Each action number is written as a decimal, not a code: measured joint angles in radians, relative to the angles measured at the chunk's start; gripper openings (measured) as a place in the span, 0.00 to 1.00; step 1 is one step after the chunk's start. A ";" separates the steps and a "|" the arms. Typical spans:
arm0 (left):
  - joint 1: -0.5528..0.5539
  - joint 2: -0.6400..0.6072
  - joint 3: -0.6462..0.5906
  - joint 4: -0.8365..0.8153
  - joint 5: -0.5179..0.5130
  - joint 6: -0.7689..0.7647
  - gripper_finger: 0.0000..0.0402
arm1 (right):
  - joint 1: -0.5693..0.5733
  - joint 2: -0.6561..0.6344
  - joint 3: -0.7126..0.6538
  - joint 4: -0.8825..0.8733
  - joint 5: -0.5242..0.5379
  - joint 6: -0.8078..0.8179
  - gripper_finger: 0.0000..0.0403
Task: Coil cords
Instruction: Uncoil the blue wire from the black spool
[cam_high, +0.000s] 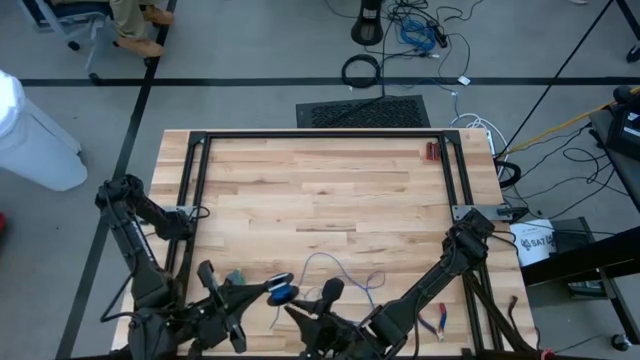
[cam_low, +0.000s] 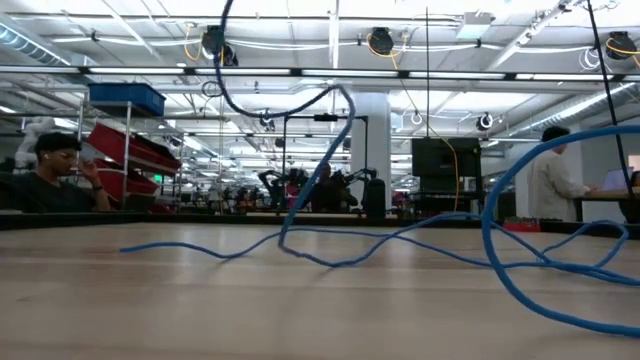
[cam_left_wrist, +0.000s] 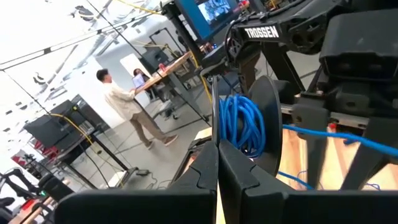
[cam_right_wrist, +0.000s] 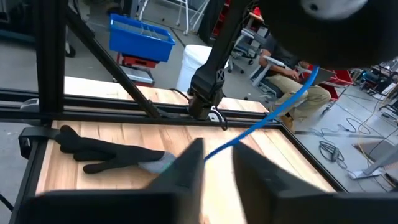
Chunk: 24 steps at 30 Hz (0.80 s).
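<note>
The cord is thin and blue. Part of it is wound on a small dark spool (cam_left_wrist: 244, 127), seen as a blue lump (cam_high: 283, 293) near the table's front edge. The rest lies in loose loops (cam_high: 342, 268) on the wood (cam_low: 400, 240). My left gripper (cam_left_wrist: 217, 163) is shut on the spool (cam_high: 268, 292). My right gripper (cam_high: 326, 297) is just right of the spool. Its fingers (cam_right_wrist: 186, 171) stand a narrow gap apart. A straight stretch of cord (cam_right_wrist: 261, 121) runs up between them toward the spool. Whether they touch it I cannot tell. My left gripper pinches one thin dark flange of the spool (cam_left_wrist: 214, 118) by its edge between its two fingers. The fingers lie level and come from the table's left. The spool is lifted clear of the table, flanges on edge, with the blue windings beside the fingers.
A black glove (cam_right_wrist: 106, 154) lies on the wood near the left frame rail (cam_right_wrist: 124, 109). Red-handled pliers (cam_high: 438, 320) lie at the front right, and a small red object (cam_high: 432, 151) at the far right corner. The black frame (cam_high: 320, 137) borders the table.
</note>
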 joint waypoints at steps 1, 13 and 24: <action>0.004 0.000 0.000 -0.003 0.000 -0.013 0.00 | 0.000 0.000 0.000 -0.004 -0.004 -0.002 0.05; 0.108 0.000 0.000 -0.207 -0.110 -0.270 0.00 | -0.004 0.000 0.000 -0.009 -0.080 0.037 0.00; 0.171 0.000 0.000 -0.654 -0.067 -0.590 0.00 | 0.021 -0.041 0.000 0.007 0.001 -0.074 0.00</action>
